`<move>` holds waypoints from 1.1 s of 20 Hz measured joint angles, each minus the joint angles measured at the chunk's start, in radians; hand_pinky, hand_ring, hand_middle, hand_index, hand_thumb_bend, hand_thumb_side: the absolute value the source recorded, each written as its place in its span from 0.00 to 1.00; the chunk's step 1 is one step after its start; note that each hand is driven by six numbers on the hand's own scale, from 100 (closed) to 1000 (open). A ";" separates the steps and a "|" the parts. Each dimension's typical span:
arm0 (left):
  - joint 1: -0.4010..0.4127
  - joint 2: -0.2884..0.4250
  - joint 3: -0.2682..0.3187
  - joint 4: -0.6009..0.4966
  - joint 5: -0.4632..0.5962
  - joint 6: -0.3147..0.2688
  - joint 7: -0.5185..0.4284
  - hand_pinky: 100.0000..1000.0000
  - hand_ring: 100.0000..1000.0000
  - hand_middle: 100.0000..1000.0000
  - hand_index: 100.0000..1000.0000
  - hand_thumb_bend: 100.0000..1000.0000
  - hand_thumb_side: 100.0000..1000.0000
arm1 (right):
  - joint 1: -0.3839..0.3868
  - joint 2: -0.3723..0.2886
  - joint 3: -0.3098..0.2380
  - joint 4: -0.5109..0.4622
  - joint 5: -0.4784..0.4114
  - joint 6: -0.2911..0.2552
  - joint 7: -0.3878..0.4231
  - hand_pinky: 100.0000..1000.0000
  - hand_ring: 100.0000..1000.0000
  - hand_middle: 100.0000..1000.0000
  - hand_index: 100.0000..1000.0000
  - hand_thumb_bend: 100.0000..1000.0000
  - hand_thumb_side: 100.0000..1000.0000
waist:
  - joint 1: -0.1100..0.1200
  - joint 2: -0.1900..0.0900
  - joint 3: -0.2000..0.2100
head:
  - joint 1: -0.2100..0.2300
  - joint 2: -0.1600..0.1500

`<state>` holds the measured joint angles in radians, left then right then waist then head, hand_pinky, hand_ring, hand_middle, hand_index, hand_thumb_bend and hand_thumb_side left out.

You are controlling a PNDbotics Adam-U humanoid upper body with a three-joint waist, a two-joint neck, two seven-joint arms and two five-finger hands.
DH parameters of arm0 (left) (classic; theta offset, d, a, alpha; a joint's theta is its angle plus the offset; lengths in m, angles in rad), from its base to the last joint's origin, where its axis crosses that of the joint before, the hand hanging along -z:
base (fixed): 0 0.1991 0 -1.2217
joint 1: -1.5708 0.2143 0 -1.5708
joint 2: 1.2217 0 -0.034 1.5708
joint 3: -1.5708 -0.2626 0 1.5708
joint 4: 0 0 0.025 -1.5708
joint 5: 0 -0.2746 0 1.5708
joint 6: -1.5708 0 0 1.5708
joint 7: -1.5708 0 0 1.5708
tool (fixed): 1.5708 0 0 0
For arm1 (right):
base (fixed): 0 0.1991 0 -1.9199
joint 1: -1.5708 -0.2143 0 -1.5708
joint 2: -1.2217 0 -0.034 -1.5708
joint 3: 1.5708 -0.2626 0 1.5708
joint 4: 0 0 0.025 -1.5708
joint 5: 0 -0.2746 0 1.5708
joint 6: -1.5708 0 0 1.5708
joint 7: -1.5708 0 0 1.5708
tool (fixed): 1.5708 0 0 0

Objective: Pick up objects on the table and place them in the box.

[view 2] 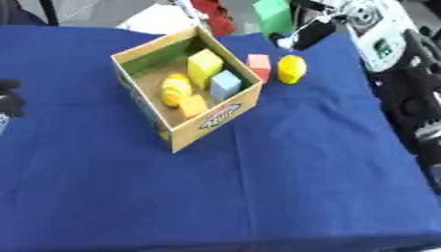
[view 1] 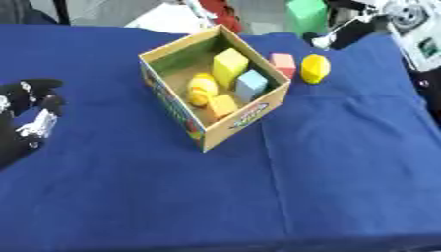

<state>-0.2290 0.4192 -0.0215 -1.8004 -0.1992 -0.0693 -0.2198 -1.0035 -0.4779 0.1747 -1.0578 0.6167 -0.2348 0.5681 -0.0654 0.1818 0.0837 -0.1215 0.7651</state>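
Observation:
An open cardboard box [view 1: 258, 112] stands on the blue cloth, turned corner-on. Inside it lie a yellow-green block [view 1: 229, 65], a light blue block [view 1: 251, 83], a rounded yellow piece [view 1: 202, 88] and an orange block [view 1: 222, 105]. Just right of the box, a pink block [view 1: 283, 64] and a yellow block [view 1: 314, 68] sit on the cloth. My right hand [view 1: 346, 30] reaches in from the upper right, past the table's far edge. It holds a green block [view 1: 306, 15] raised above the table. My left hand [view 1: 27, 118] rests at the left edge, fingers relaxed and holding nothing.
The blue cloth [view 1: 301, 187] covers the whole table, with wide room in front of and right of the box. Red and white things [view 1: 215, 15] lie beyond the far edge. My right arm [view 2: 413, 103] runs along the table's right side.

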 measured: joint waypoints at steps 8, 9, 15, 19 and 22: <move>-0.019 -0.016 -0.012 0.000 0.010 -0.002 -0.015 0.73 0.50 0.52 0.79 0.00 0.57 | -0.044 0.140 0.004 0.157 0.166 -0.005 0.005 0.81 0.89 0.94 1.00 0.07 0.53 | -0.001 0.000 0.057 | -0.045 0.000; -0.019 -0.016 -0.012 0.000 0.011 -0.001 -0.016 0.73 0.50 0.52 0.79 0.00 0.57 | -0.045 0.148 0.004 0.165 0.186 -0.009 -0.004 0.83 0.91 0.96 1.00 0.09 0.54 | -0.001 0.000 0.058 | -0.048 0.000; -0.018 -0.016 -0.012 0.000 0.011 -0.001 -0.016 0.73 0.50 0.52 0.79 0.00 0.58 | -0.042 0.157 0.020 0.157 0.238 -0.054 -0.007 0.91 1.00 1.00 1.00 0.14 0.55 | -0.005 0.001 0.037 | -0.049 0.000; -0.017 -0.016 -0.012 0.000 0.011 -0.001 -0.016 0.73 0.50 0.52 0.79 0.00 0.58 | -0.034 0.152 0.040 0.114 0.234 -0.071 0.033 0.93 1.00 1.00 1.00 0.14 0.53 | -0.009 0.001 0.025 | -0.048 0.000; -0.016 -0.016 -0.012 0.000 0.011 -0.001 -0.016 0.73 0.50 0.52 0.79 0.00 0.58 | -0.029 0.140 0.045 0.080 0.214 -0.072 0.049 0.91 0.99 1.00 1.00 0.11 0.50 | -0.009 0.001 0.020 | -0.048 0.000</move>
<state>-0.2445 0.4031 -0.0330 -1.8006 -0.1884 -0.0703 -0.2358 -1.0328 -0.3378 0.2199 -0.9781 0.8305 -0.3073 0.6174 -0.0744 0.1828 0.1038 -0.1694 0.7652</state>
